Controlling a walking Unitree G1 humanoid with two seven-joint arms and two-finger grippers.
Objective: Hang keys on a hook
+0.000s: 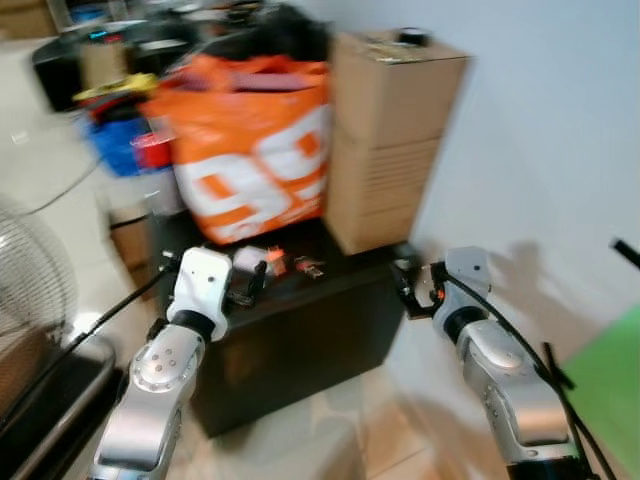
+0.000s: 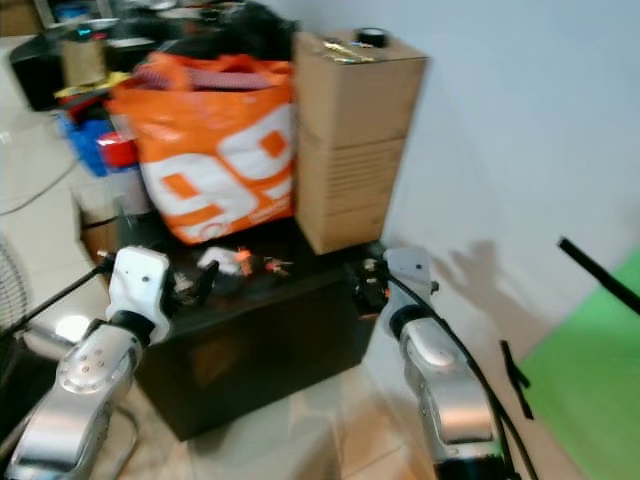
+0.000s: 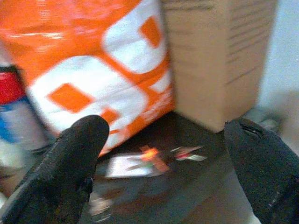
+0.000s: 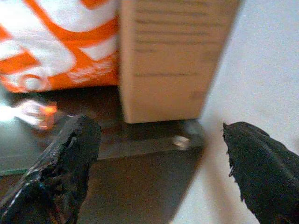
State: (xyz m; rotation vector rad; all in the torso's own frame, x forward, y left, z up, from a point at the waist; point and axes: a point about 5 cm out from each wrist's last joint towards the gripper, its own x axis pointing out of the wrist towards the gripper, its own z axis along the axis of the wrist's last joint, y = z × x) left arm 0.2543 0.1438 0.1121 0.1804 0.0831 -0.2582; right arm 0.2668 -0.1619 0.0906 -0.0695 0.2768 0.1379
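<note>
Two silver arms reach forward toward a dark surface (image 1: 330, 320). The left tool (image 3: 163, 163) is raised at the surface's near left edge, at about 9 o'clock from the keys (image 1: 285, 264), its two black fingers (image 3: 70, 163) spread wide and holding nothing. The right tool (image 4: 159, 168) hovers at the surface's right corner, at about 3 o'clock from the keys, fingers likewise released and empty. The keys, with an orange tag, lie on the dark top between the two tools. Behind them, at 12 o'clock, stands an orange and white bag (image 1: 250, 150), with a tall cardboard box (image 1: 385, 140) touching its right side.
</note>
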